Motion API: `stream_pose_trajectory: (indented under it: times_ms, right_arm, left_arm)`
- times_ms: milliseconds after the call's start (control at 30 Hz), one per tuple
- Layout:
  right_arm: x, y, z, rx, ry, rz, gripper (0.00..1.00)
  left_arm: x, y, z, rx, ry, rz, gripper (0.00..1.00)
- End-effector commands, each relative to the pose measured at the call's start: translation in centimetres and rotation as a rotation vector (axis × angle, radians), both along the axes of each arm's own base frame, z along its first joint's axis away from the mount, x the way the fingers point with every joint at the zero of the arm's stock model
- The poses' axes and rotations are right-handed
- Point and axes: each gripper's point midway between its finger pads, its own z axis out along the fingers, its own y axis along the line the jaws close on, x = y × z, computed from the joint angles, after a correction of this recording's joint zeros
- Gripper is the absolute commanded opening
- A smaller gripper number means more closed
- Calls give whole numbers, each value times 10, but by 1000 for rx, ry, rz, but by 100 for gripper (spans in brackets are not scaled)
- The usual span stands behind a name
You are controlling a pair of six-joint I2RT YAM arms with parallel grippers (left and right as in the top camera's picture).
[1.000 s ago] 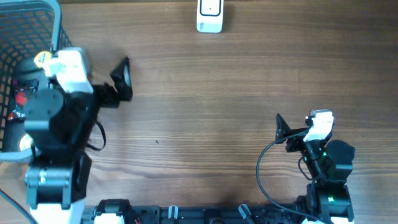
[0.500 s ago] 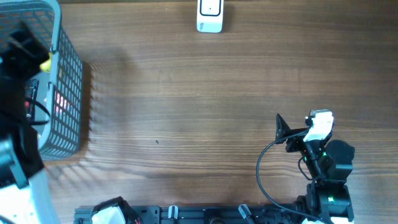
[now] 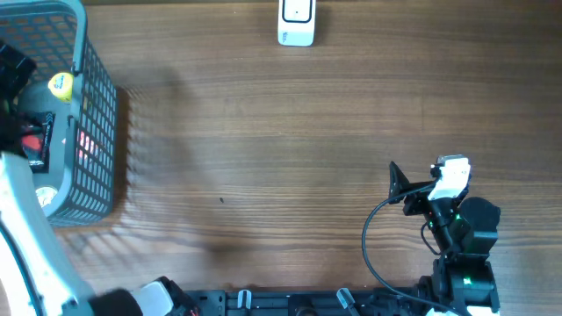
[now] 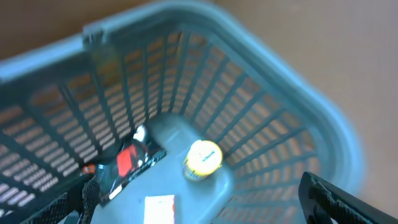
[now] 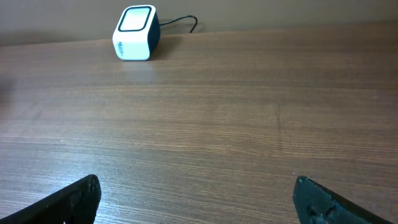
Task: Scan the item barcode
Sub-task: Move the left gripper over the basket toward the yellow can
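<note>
A blue-grey wire basket (image 3: pixel 95 105) stands at the table's far left and holds the items. In the left wrist view I look down into the basket (image 4: pixel 292 106) at a yellow round item (image 4: pixel 203 157), a black and red packet (image 4: pixel 127 165) and a white card (image 4: pixel 160 208). My left gripper (image 4: pixel 199 211) hangs open above them, touching nothing. The white barcode scanner (image 3: pixel 297 22) sits at the table's far edge, also seen as the scanner (image 5: pixel 135 32) in the right wrist view. My right gripper (image 3: pixel 399 184) rests open and empty at the right front.
My left arm (image 3: pixel 26 237) runs along the left edge of the overhead view. A black cable (image 3: pixel 373 237) loops beside the right arm. Bare wooden table (image 3: pixel 281 149) lies between the basket, the scanner and the right arm.
The left arm has swung left, from beside the basket to above its inside, and blurs in the wrist view. The right arm has not moved.
</note>
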Motion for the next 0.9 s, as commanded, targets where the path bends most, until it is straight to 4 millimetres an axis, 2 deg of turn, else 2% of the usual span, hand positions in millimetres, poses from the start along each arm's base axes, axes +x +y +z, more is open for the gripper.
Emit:
stream_pose_trajectory:
  times_ms: [0,67,133,267,433,867]
  right_arm:
    - [2,-3,9,-10,-20,-10,100]
    - [2,-3,9,-10,-19,-10,100]
    - [1,-3,8,-9,-15,-10,100]
    - [1,-2,7,-9,-10,-10,100]
    - [1,-2,7,-8,-8,-10,99]
    - [2,-3,3,-8,8,-10,100]
  left_arm:
    - [13,13,-27,-63,35,26,100]
    - [20,15,-37,-78,48,16,100]
    - [31,16,-56,-114,69,-9,100]
    - [41,21,-81,-130,122,-20,100]
    - [54,26,-123,-164,200,-47,100]
    - [89,16,-192,-242,266,-130,99]
